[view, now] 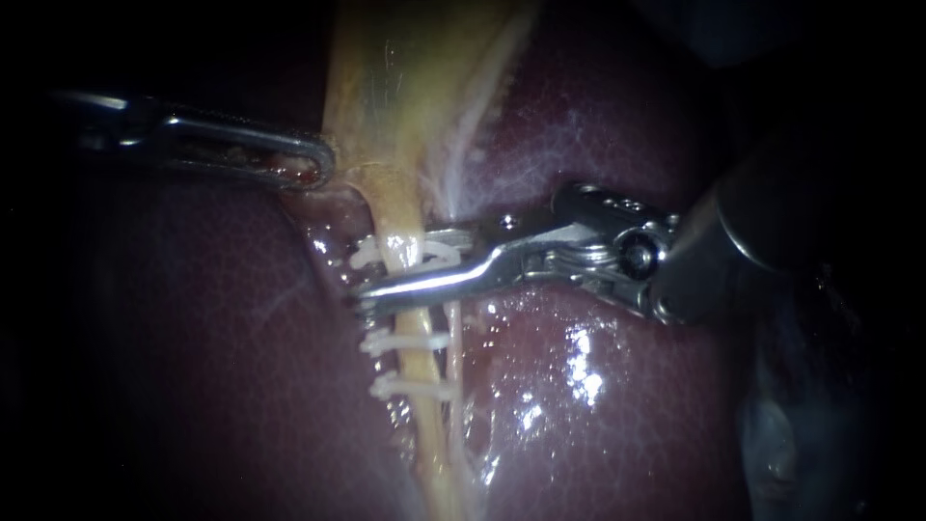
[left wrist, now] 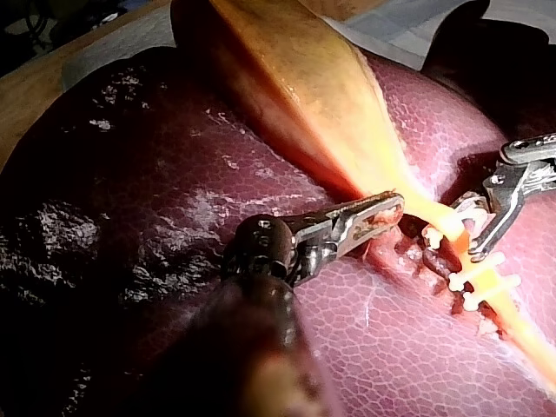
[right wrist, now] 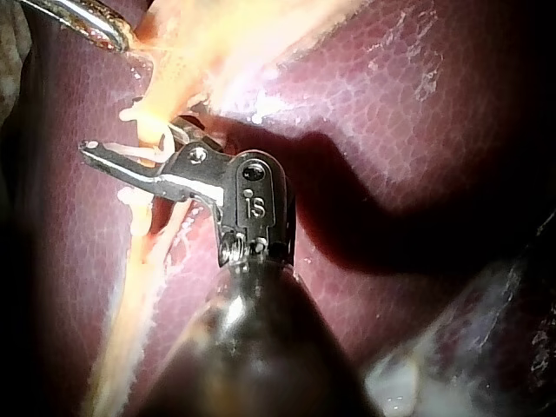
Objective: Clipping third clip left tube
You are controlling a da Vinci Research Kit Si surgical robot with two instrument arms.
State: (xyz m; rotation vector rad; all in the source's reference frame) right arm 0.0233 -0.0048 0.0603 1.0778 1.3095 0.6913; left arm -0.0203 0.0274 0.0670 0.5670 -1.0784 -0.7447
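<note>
Yellow tube (view: pixel 401 217) between right tool's (view: pixel 395 265) open jaws — left tool (view: pixel 313 166) grips gallbladder (view: pixel 405 77).

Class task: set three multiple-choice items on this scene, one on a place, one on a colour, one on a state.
1. The right instrument reaches: A across the tube; B over a cloth; C clear of everything.
2. The clips are: A blue; B white; C black.
3. The left instrument's jaws are: A wide open; B hidden; C shut on tissue.
Key: A, its tip crosses the yellow tube; B, they show white against it; C, both jaws pinch reddish tissue beside the gallbladder.
</note>
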